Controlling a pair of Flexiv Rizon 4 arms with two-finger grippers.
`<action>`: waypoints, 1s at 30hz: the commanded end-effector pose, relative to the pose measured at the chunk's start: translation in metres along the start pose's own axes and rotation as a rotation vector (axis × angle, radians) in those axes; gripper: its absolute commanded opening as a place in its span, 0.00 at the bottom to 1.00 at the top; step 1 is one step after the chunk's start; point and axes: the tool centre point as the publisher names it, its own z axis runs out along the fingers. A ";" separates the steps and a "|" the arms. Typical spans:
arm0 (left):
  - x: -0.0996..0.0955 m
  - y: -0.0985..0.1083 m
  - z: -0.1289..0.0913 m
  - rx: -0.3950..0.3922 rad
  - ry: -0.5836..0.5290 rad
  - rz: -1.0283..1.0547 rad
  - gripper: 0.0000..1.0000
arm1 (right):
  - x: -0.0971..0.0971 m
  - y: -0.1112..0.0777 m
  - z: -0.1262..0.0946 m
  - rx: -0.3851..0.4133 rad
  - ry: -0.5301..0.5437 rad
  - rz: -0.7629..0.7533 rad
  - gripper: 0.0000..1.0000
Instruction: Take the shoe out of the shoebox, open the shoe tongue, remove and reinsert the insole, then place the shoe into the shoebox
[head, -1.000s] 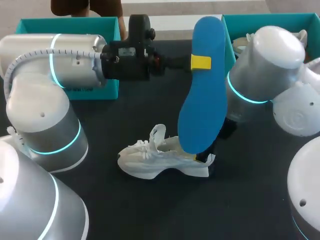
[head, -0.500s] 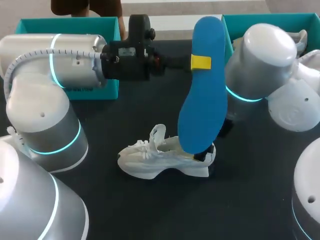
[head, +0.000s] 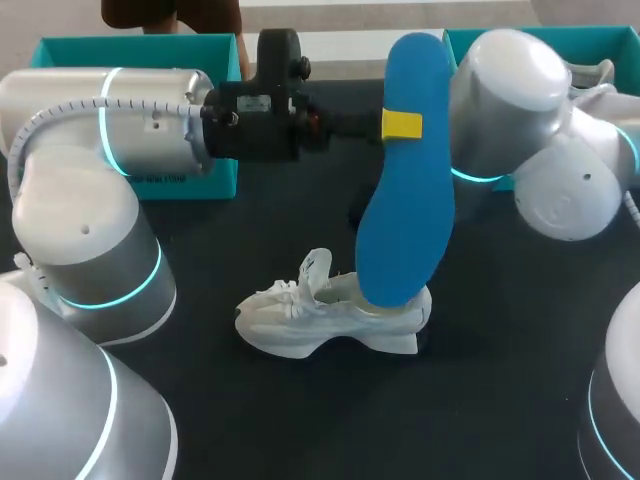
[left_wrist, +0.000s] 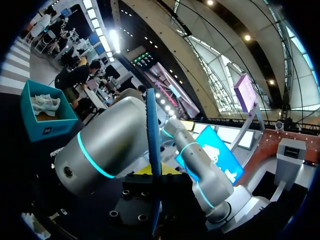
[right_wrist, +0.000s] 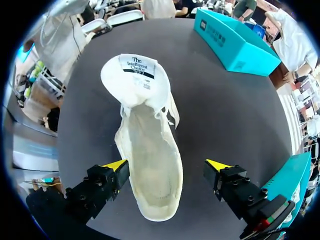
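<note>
White mesh sneaker (head: 320, 320) (right_wrist: 145, 130) near the black worktop's (head: 300, 420) middle, tongue folded open, left gripper (head: 402, 124) clamping an upright blue foam insole (head: 405, 200) (left_wrist: 153, 145) by its heel, right gripper (right_wrist: 166, 166) spread wide above the sneaker's opening

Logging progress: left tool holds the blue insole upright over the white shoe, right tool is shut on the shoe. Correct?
No: the right wrist view shows the right tool open above the white shoe, not gripping it. The left tool holds the blue insole.
</note>
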 end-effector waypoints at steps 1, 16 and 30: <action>0.000 0.001 0.000 0.003 0.001 0.000 0.00 | -0.012 0.006 0.049 0.010 0.038 -0.013 1.00; 0.000 0.001 0.000 0.003 0.001 0.000 0.00 | -0.012 -0.006 0.079 0.040 0.093 -0.029 0.13; 0.000 0.001 0.000 0.003 0.001 0.000 0.00 | 0.007 -0.016 0.053 -0.011 0.108 0.338 0.00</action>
